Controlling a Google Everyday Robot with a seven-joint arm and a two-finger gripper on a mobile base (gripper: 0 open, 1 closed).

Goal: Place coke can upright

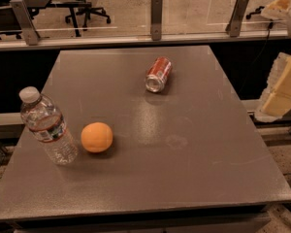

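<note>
The coke can (158, 74) is red with a silver end and lies on its side on the grey table (184, 144), toward the far middle, its silver end facing the near side. My gripper (282, 50) hangs at the right edge of the view, beyond the table's right side and well away from the can. Its two pale cream fingers (281, 91) stand far apart, open and holding nothing. Part of the gripper is cut off by the edge of the view.
A clear plastic water bottle (46, 127) stands at the table's near left. An orange (97, 137) sits right beside it. A glass railing with metal posts (156, 18) runs behind the table's far edge, with office chairs beyond it.
</note>
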